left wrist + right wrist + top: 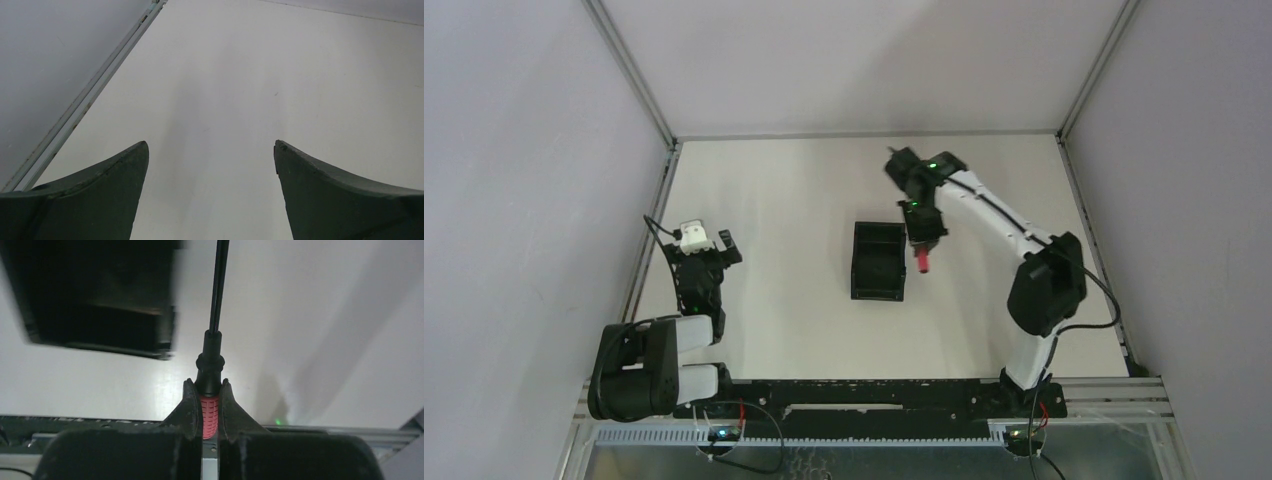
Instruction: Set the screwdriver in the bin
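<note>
Step in hand: carry phase, judged from the grasp being made and the bin (879, 266) showing nothing inside.
Right gripper (923, 243): closed narrow on the screwdriver (921, 262), fingers (189, 405) pressed to both sides of the red handle.
Screwdriver, top view: centre of frame, just right of the bin's right wall, red handle end showing below the gripper.
Screwdriver, right wrist view (210, 412): held in the right gripper (206, 390) at lower centre, dark shaft running straight up to the top edge; appears clear of the table (774, 200), contact not confirmable.
Bin, right wrist view (100, 300): upper left of frame, blurred, beside the shaft and not under it.
Left gripper (704, 250): left side of the top view, well apart from the bin; spread wide in the left wrist view (211, 150), bare table only between the fingers.
Next move: shift the right gripper toward frame left in the top view until the whole screwdriver sits over the bin opening, then lower and release.
Requirement: keep shaft and handle inside the right wall line before opening.
Risk: release too near the wall may leave the screwdriver propped on the rim or outside.
</note>
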Controlling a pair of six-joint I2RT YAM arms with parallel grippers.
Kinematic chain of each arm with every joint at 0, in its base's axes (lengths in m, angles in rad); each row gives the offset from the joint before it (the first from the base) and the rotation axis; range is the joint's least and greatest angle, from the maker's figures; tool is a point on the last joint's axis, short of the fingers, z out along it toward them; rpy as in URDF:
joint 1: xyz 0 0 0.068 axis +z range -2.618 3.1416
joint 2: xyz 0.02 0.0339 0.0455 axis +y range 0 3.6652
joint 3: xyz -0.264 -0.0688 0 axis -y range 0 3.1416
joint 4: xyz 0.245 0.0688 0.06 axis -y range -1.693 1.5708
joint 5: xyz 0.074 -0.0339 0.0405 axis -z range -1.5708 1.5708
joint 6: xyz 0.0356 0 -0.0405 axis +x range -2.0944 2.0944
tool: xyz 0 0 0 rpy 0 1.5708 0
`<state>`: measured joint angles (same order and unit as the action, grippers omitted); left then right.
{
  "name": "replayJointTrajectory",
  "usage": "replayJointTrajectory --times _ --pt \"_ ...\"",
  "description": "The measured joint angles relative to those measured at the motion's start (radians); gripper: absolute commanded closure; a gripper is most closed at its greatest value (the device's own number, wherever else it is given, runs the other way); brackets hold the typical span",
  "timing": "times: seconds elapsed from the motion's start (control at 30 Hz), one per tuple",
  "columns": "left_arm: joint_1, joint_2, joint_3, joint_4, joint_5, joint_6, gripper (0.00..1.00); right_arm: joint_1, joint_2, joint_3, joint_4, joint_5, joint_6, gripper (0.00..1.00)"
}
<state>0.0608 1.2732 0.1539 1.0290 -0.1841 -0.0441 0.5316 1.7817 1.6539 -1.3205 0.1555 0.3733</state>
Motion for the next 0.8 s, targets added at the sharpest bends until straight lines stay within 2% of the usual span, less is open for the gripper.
replayJointTrajectory --times 0.1,0.2,0.53,0.63,0.8 --pt "0.0 0.0 0.0 0.0 0.0 0.0 0.0 0.113 0.057 0.071 0.023 -0.034 0.008 1.0" --pt "0.0 0.0 0.0 0.0 0.0 0.0 0.0 0.171 0.08 0.091 0.061 -0.066 0.007 1.0" --pt "0.0 0.0 0.0 0.0 0.0 0.0 0.0 0.198 0.153 0.005 0.25 -0.1 -0.054 0.99" --pt "0.0 0.0 0.0 0.0 0.0 0.0 0.0 0.2 0.214 -0.014 0.289 -0.085 -0.066 0.9" --pt "0.0 0.0 0.0 0.0 0.0 0.0 0.0 0.201 0.253 -0.04 0.332 -0.059 -0.077 0.56"
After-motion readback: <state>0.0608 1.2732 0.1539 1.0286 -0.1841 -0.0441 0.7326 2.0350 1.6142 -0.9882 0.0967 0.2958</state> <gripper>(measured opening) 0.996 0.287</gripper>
